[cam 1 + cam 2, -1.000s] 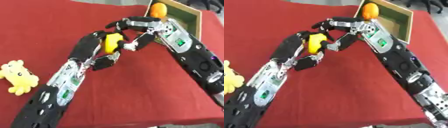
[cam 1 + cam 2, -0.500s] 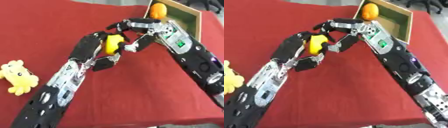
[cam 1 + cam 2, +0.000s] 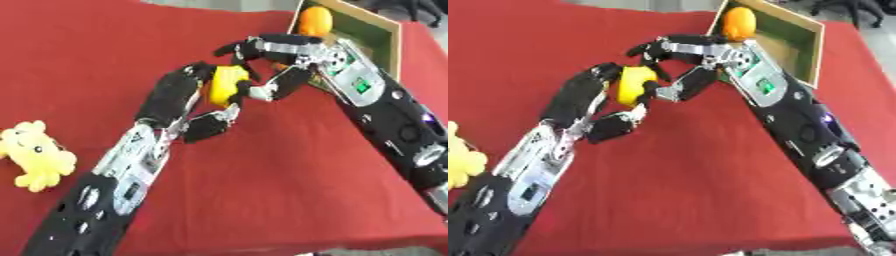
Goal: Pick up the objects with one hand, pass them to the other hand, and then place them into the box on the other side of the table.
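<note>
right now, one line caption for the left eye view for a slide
Left hand holds a yellow object up to the right hand above the red table, near the box.

Red-covered table (image 3: 289,190), yellow plush toy (image 3: 35,155) near left edge, box (image 3: 785,37) at far right

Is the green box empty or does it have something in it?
Not empty: an orange object sits at the far end of the box. Its remaining floor looks bare.

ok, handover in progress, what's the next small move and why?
Probably open the left hand to let go of the yellow object. The left hand holds it mid-table, and the right hand's fingers are already closed on it.
</note>
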Robot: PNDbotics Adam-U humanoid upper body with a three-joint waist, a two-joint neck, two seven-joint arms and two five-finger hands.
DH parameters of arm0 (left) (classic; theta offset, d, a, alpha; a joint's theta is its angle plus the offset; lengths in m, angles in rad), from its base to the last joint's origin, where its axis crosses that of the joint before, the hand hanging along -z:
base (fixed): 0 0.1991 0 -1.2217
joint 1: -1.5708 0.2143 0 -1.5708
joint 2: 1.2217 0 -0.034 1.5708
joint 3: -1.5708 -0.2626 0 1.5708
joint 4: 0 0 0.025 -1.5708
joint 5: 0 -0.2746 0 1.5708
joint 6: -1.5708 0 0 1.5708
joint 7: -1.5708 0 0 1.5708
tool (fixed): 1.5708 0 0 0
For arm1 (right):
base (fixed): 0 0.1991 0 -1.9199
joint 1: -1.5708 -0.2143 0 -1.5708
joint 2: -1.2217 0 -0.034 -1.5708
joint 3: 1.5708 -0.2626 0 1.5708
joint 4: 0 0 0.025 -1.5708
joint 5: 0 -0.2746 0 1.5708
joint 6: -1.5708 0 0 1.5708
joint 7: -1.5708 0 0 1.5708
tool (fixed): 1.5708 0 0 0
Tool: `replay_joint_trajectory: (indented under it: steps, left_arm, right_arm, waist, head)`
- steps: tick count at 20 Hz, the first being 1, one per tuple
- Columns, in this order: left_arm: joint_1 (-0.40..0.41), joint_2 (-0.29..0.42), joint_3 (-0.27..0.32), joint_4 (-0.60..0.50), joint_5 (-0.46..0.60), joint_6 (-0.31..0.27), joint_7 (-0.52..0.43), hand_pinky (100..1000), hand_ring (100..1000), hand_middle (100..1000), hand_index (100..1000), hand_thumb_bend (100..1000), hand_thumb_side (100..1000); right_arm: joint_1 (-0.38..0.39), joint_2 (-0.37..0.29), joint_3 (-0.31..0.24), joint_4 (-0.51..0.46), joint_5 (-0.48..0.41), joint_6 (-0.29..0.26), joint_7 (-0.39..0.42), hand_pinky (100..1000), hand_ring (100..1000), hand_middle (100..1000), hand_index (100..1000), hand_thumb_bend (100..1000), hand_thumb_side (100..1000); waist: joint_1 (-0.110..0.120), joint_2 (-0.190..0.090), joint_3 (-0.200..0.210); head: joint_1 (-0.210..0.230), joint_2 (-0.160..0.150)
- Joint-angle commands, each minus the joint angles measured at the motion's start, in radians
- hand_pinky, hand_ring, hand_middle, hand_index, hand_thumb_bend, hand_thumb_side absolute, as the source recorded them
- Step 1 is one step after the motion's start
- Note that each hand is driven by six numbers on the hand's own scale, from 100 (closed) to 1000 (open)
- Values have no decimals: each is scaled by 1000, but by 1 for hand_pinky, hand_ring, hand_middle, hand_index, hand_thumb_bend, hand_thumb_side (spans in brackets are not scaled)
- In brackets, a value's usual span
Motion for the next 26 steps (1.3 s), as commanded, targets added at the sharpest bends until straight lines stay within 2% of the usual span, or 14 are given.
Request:
replay_joint_trajectory:
  steps: [1,19,26]
  left_arm:
    - [-14,2,-3,-61,9,-8,8,722,747,688,883,1000,1000]
    - [13,38,-9,-143,18,-25,-38,725,747,681,883,1000,1000]
    - [46,87,8,-202,14,-11,-42,728,746,680,881,1000,1000]
  right_arm:
    - [-7,-31,-7,0,11,-166,161,765,1000,244,317,100,279]
    - [1,-42,-21,12,17,-176,161,762,1000,218,311,100,277]
    - [3,-72,-47,1,-15,-170,161,762,1000,214,311,100,276]
  waist:
    - [6,-15,-2]
    - [10,-11,-2]
    - [13,-12,-5]
  head:
    - [-9,-13]
    - [-28,-12]
    - [-47,-4]
